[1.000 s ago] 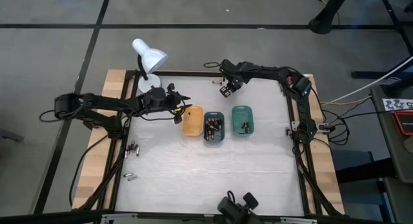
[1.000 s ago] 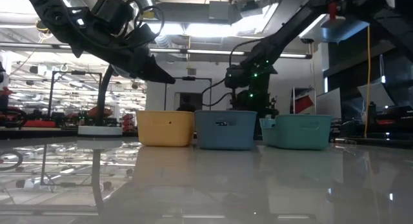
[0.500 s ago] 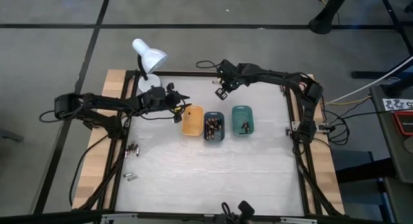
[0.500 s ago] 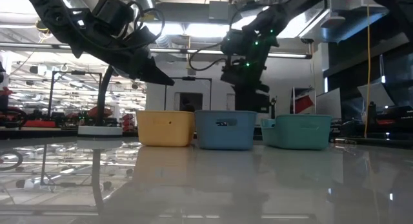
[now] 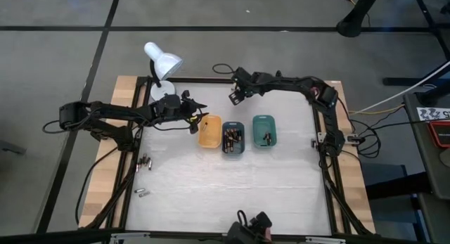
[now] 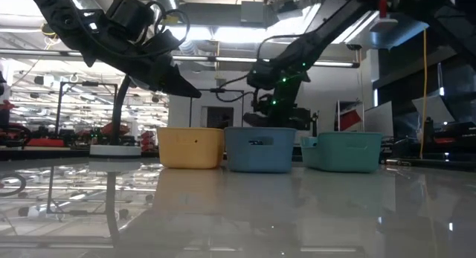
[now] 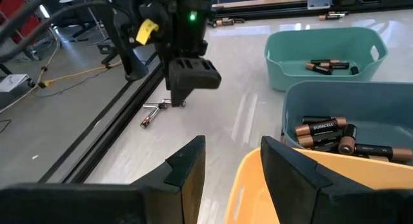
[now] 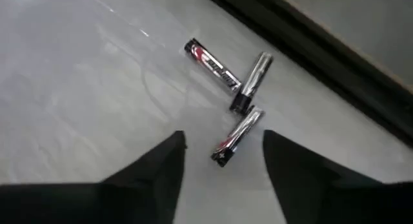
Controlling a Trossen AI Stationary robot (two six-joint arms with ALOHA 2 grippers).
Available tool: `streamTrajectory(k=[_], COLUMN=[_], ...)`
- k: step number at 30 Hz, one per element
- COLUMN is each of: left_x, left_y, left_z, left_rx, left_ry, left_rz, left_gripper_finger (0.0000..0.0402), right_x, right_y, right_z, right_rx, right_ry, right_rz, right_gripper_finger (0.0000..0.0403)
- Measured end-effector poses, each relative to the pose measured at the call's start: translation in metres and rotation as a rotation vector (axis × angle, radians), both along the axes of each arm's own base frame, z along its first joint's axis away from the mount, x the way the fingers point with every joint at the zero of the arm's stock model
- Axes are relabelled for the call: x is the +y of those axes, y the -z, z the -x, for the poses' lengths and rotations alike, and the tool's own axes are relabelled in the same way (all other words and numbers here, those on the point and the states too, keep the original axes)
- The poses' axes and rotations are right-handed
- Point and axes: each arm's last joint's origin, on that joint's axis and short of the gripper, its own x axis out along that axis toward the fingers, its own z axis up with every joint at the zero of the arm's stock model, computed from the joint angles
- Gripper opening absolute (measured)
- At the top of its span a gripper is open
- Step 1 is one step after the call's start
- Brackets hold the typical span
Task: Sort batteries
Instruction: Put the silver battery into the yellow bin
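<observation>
Since the earlier frames the right gripper has moved left along the far side of the table and now hangs low above three loose batteries near the far edge. Its fingers are spread apart and hold nothing; one battery lies on the table just between the fingertips, and the other two touch each other a little beyond it.

The left gripper has not changed its place. It hovers above the far left corner of the orange tray, with its fingers parted and nothing between them.

Three trays stand side by side at the middle of the table: the orange tray on the left, the blue-grey tray in the middle and the teal tray on the right. Several batteries lie in the blue-grey tray and a few in the teal one. More batteries lie loose near the left edge of the table, and two others lie nearer the front. A white lamp stands at the far left corner.
</observation>
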Motion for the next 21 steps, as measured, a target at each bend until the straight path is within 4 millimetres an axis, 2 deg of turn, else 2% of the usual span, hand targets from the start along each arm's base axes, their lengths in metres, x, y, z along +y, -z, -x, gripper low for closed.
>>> streamTrajectory(k=[5,10,16,21], left_x=[-0.001,-0.001,-0.001,-0.001], left_y=[0.0,0.0,0.0,0.0], left_z=[0.0,0.0,0.0,0.0], left_rx=[0.001,0.0,-0.001,0.0], left_ry=[0.003,0.004,0.004,0.005], left_rz=[-0.002,-0.003,-0.004,-0.005], left_gripper_finger=[0.014,0.014,0.014,0.014], right_x=[-0.001,-0.005,-0.007,-0.008], right_y=[0.006,0.01,0.024,0.027], right_z=[-0.001,0.0,0.0,0.0], right_rx=[0.006,-0.013,-0.006,-0.024], right_ry=[0.027,0.083,0.131,0.122], right_rz=[-0.009,-0.022,-0.069,-0.098], right_gripper_finger=[0.0258,0.0255,0.0213,0.0146])
